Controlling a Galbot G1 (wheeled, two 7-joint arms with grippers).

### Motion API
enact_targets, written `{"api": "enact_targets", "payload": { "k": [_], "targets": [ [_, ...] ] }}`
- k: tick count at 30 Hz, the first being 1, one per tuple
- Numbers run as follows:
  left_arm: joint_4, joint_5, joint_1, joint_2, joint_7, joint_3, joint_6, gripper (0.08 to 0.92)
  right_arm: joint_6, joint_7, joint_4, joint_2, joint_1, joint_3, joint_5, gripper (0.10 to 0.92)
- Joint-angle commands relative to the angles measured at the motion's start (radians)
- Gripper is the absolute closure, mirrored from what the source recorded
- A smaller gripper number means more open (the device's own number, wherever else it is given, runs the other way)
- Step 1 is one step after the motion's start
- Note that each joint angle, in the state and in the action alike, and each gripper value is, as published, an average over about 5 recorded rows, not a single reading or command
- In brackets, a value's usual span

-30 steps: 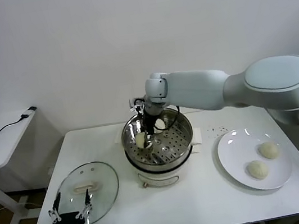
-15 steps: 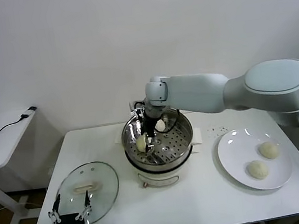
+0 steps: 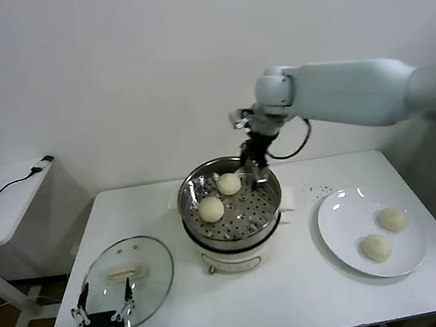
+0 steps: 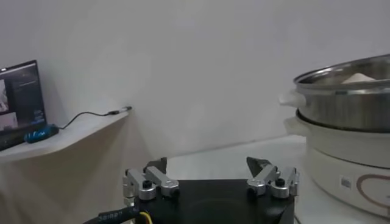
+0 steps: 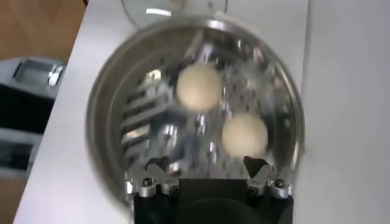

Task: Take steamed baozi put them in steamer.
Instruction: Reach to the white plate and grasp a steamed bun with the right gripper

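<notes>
The steel steamer (image 3: 269, 215) stands mid-table with two baozi on its perforated tray, one at the left (image 3: 211, 209) and one farther back (image 3: 229, 183). Both also show in the right wrist view (image 5: 199, 86) (image 5: 245, 134). Two more baozi (image 3: 391, 219) (image 3: 375, 248) lie on the white plate (image 3: 340, 227) at the right. My right gripper (image 3: 253, 164) is open and empty, raised above the steamer's back right rim. My left gripper (image 3: 102, 313) is open and empty, held level well above the table's front left, over the glass lid's near edge. The steamer also shows in the left wrist view (image 4: 350, 109).
The glass lid with a white handle lies flat at the front left of the table. A side desk (image 3: 0, 202) with a mouse and cables stands to the left. A wall is close behind the table.
My right gripper let go of a baozi in the steamer, then rose and moved back right out of the pot. The steamer now holds two baozi. The left arm has not moved.
</notes>
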Motion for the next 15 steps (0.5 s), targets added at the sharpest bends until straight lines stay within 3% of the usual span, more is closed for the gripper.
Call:
{"api": "enact_targets", "payload": {
  "k": [1,7,15],
  "targets": [
    [0.001,0.01,-0.001,-0.004,-0.001,0.007,0.002,0.177,0.033,-0.047,0.227,-0.426,0.044,-0.056,-0.248,0.203],
    [-0.002,0.029,0.0,-0.016,-0.001,0.015,0.005,0.177,0.03,-0.029,0.245,-0.565,-0.18,0.066,-0.404,0.203],
    [-0.007,0.03,0.021,-0.022,0.001,0.012,0.005,0.177,0.049,-0.029,0.156,-0.592,-0.432,0.213,-0.558,0.203]
  ]
}}
